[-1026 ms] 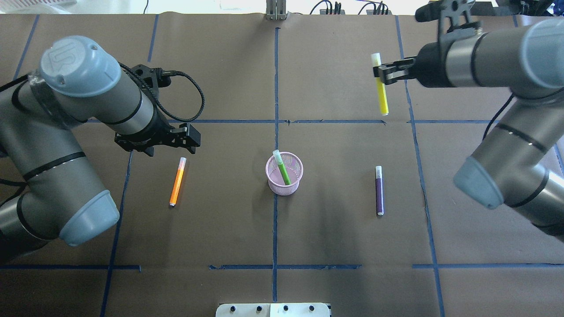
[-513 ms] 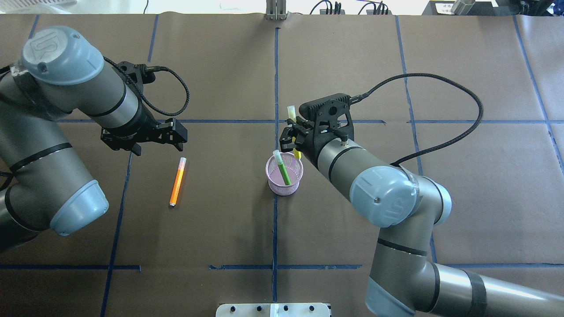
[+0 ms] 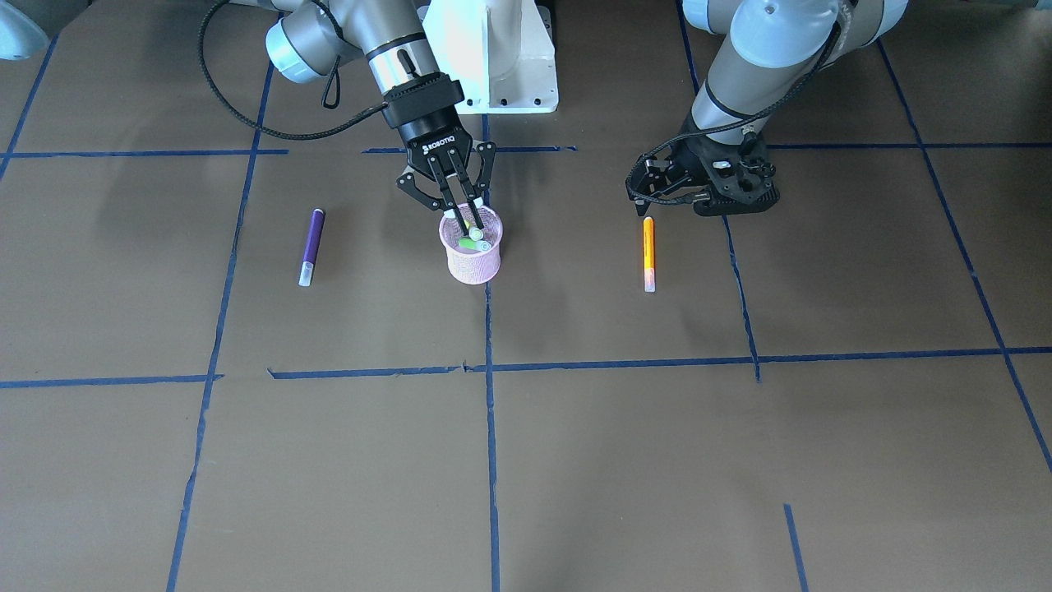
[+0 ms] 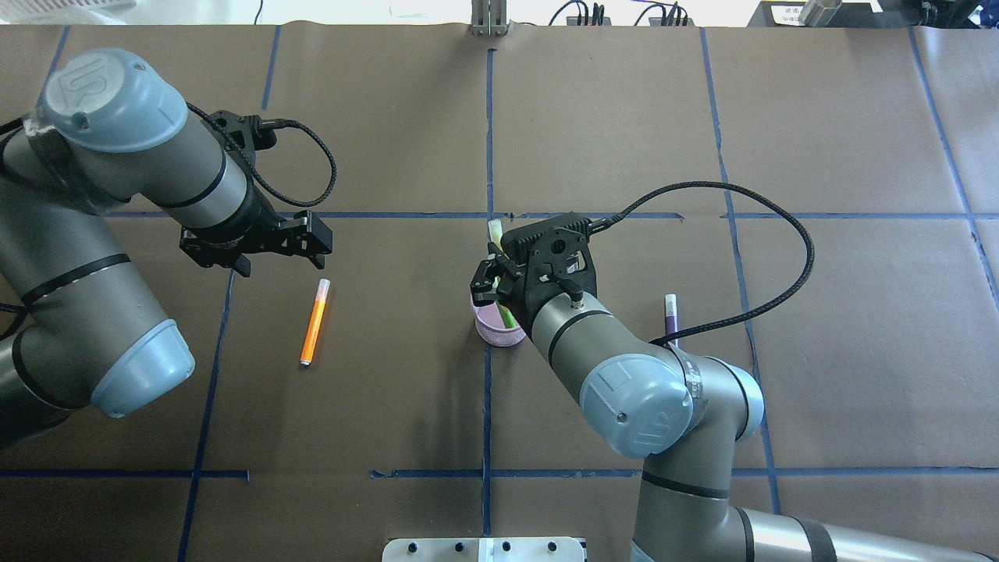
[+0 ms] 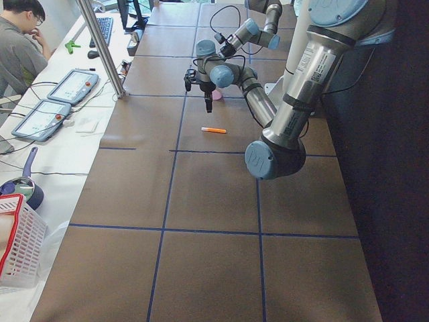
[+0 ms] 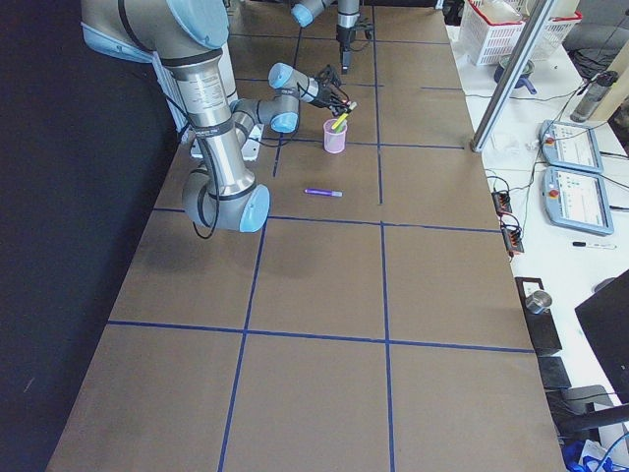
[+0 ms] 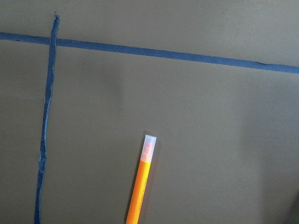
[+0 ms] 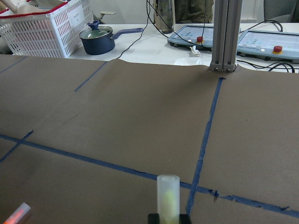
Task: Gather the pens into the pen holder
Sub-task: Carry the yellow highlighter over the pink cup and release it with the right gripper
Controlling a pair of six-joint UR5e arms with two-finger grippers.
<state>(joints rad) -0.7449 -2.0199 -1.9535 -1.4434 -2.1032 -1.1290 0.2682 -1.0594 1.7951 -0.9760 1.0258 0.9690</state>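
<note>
Two tubular arms, the left arm (image 4: 187,179) and the right arm (image 4: 577,336), rise from a white base (image 3: 501,57). The links are silver-grey with black joint bands. The joint caps are pale blue-grey, embossed "UR" and carry a small screw. A braided black cable (image 4: 312,148) loops to each wrist. The left gripper (image 4: 324,236) and right gripper (image 3: 462,207) are black linkages, the right marked ROBOTIQ.

Surface: my table (image 4: 593,117), covered all over in brown paper (image 4: 843,351).
Markings: blue tape (image 4: 489,140) runs across the paper in a grid.
Centre of the overhead view: the pink pen holder (image 3: 472,261) stands upright on the middle tape line.
Left of centre: the orange pen (image 4: 314,323) lies flat, pale cap toward the top of the frame, well apart from the holder.
Right of centre: the purple pen (image 4: 670,314) lies flat, cap also toward the top.
Bottom edge: my white base plate (image 4: 484,549).
</note>
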